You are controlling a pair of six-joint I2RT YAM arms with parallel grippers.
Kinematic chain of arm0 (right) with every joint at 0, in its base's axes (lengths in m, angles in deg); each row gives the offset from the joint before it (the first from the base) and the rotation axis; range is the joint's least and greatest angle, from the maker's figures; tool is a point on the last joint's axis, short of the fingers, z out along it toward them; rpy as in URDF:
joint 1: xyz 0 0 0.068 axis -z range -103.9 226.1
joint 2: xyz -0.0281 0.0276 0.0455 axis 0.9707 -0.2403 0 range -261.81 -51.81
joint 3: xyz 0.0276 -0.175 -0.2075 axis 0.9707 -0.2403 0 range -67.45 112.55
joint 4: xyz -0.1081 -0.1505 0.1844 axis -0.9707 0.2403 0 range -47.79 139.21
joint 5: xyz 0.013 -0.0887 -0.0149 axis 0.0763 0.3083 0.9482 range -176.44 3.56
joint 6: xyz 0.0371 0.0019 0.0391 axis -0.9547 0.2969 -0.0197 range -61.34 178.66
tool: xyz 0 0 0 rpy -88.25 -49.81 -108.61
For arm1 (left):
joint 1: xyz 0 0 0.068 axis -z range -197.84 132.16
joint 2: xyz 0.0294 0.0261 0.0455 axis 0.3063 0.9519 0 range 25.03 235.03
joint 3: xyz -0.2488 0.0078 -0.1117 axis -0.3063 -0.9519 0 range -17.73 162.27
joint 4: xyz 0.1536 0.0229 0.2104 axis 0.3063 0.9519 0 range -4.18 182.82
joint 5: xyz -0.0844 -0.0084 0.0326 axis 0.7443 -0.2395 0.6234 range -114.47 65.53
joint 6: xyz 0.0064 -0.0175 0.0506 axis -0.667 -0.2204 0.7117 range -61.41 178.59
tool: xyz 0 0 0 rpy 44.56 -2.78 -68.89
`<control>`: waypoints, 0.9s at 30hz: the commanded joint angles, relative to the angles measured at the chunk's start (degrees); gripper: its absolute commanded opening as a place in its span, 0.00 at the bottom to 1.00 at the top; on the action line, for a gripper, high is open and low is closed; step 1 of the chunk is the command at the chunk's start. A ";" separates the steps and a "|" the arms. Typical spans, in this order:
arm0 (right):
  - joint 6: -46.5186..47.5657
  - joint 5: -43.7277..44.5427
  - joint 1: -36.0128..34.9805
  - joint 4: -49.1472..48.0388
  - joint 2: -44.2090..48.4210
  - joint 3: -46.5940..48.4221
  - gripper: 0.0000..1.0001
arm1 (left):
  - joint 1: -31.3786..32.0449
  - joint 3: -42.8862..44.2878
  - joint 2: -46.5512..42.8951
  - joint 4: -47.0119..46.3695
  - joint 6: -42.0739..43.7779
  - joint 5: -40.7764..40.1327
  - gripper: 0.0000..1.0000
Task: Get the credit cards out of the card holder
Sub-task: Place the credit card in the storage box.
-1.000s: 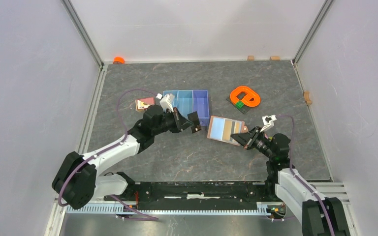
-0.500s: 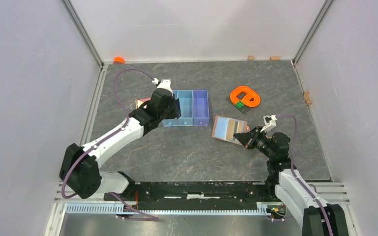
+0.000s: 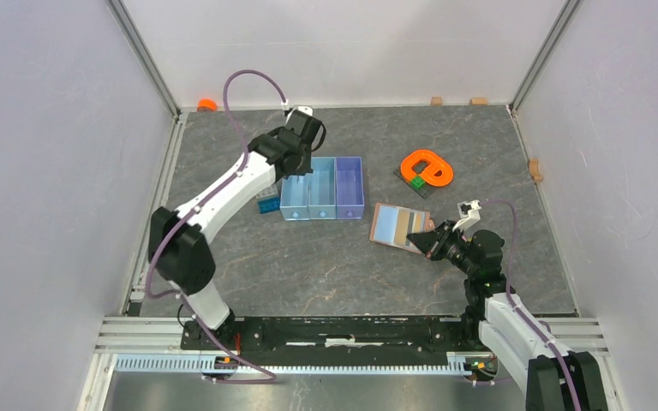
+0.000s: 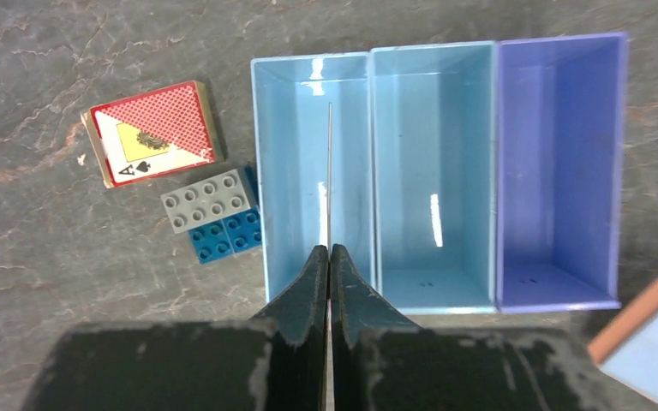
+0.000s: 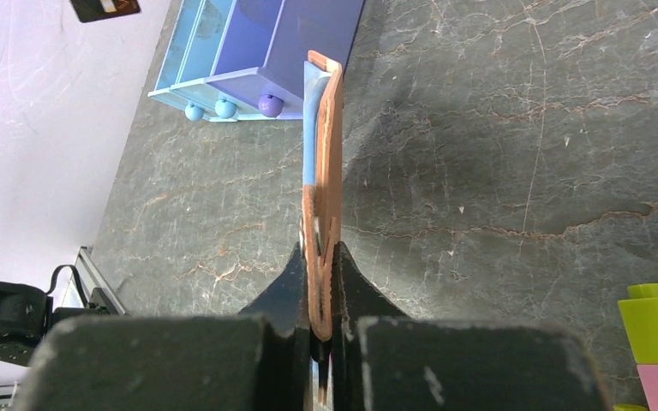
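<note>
The card holder (image 3: pixel 397 224), a salmon-brown wallet, lies open with its grey-blue pockets up and a tan strip showing in them. My right gripper (image 3: pixel 429 241) is shut on its near edge. In the right wrist view the card holder (image 5: pixel 324 171) stands edge-on between the fingers of my right gripper (image 5: pixel 319 248). My left gripper (image 3: pixel 294 167) hangs over the blue tray (image 3: pixel 348 211). In the left wrist view my left gripper (image 4: pixel 330 253) is shut on a thin card (image 4: pixel 330 171), seen edge-on above the tray's left compartment (image 4: pixel 296 111). The card's colour is not clear here.
A playing-card box (image 4: pixel 154 128) and grey and blue toy bricks (image 4: pixel 214 214) lie left of the tray. An orange ring (image 3: pixel 427 167) sits behind the wallet. Green and pink bricks (image 5: pixel 655 330) lie near my right gripper. Walls enclose the table.
My left arm has swung back from beside the wallet to above the tray, carrying the dark card. The wallet shifted slightly to the right in my right gripper.
</note>
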 commanded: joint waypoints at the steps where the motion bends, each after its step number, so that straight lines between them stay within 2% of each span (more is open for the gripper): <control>1: 0.87 0.26 0.22 -3.13 0.37 2.40 0.00 | -2.64 6.58 7.08 9.14 4.97 2.29 0.02; 6: 1.00 0.65 0.23 -2.98 0.91 2.33 0.00 | -4.88 10.95 13.04 11.59 6.29 6.54 0.02; 15: 0.85 0.31 0.24 -3.55 0.27 2.24 0.00 | -7.81 12.61 18.49 11.39 6.67 14.04 0.02; 27: 0.89 0.14 0.19 -3.95 0.19 2.11 0.00 | -8.62 13.07 20.77 11.39 6.16 16.05 0.02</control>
